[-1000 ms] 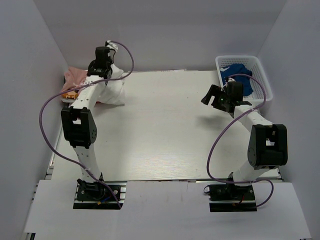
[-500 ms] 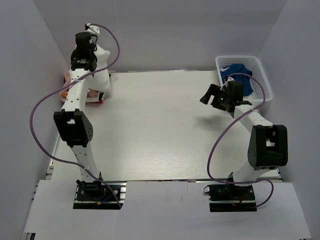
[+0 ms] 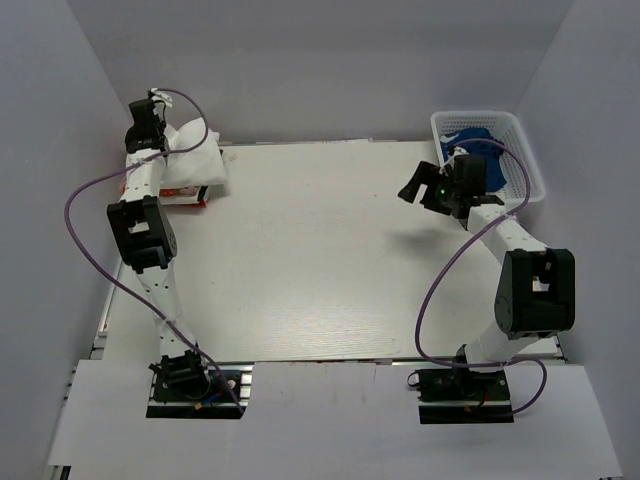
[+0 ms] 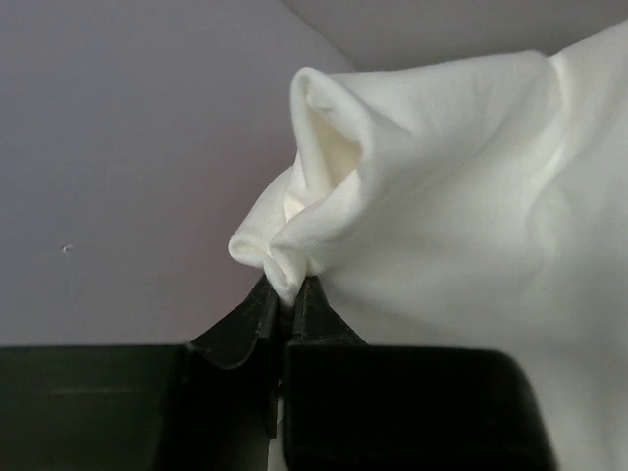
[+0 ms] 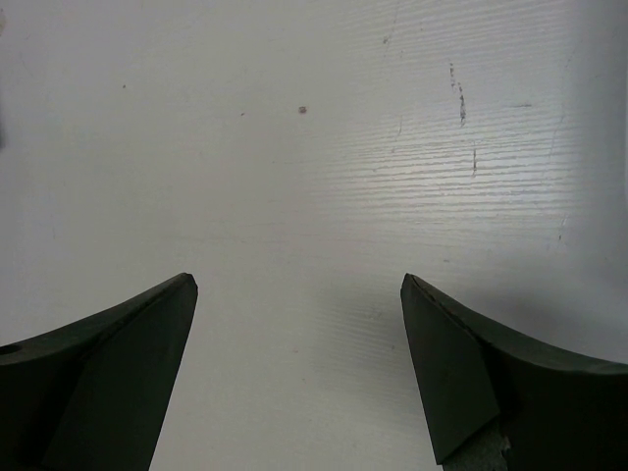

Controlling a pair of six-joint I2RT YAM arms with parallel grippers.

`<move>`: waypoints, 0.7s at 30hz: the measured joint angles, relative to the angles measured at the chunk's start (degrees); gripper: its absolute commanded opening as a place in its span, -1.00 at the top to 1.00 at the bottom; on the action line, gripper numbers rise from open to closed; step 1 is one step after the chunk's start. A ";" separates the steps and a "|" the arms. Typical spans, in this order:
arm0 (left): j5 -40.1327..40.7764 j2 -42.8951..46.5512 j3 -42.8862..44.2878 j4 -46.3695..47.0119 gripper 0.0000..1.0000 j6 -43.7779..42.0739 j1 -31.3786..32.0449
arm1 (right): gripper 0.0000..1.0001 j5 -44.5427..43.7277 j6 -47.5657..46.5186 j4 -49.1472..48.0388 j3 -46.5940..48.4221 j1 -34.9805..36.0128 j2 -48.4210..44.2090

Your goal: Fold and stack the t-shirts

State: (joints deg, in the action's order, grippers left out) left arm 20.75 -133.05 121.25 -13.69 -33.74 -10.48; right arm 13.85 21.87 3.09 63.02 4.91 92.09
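The white t-shirt (image 3: 188, 162) lies bunched at the table's far left corner, over a thin strip of orange and red cloth (image 3: 185, 200) at its near edge; I cannot tell whether that strip is the pink tee. My left gripper (image 3: 152, 140) is shut on a pinched fold of the white t-shirt (image 4: 412, 206), close against the grey wall. My right gripper (image 3: 418, 189) is open and empty above the bare tabletop at the right; its fingers (image 5: 108, 363) frame only the white surface.
A white basket (image 3: 524, 150) with blue cloth (image 3: 472, 140) inside stands at the far right corner. Grey walls close in the table on the left, back and right. A purple cable loops off each arm.
My left arm has swung left and back, carrying the white t-shirt to the far left corner and laying it over the cloth there. My right gripper has barely shifted.
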 measured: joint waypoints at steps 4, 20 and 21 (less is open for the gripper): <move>-0.70 -2.38 2.67 1.92 1.00 0.02 -2.10 | -0.81 -0.20 -0.02 0.79 0.20 0.76 0.31; 7.96 -8.87 5.27 12.90 -0.99 5.38 -1.81 | -0.81 -1.68 -0.87 3.21 1.77 2.95 1.40; 8.39 -8.94 5.27 12.81 -0.99 6.34 -1.90 | -0.81 -1.73 -0.96 3.45 1.77 3.08 1.46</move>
State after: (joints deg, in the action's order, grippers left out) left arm 29.15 -141.99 126.52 -0.89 -27.40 -12.38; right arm 12.12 20.91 6.55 64.79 7.99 93.56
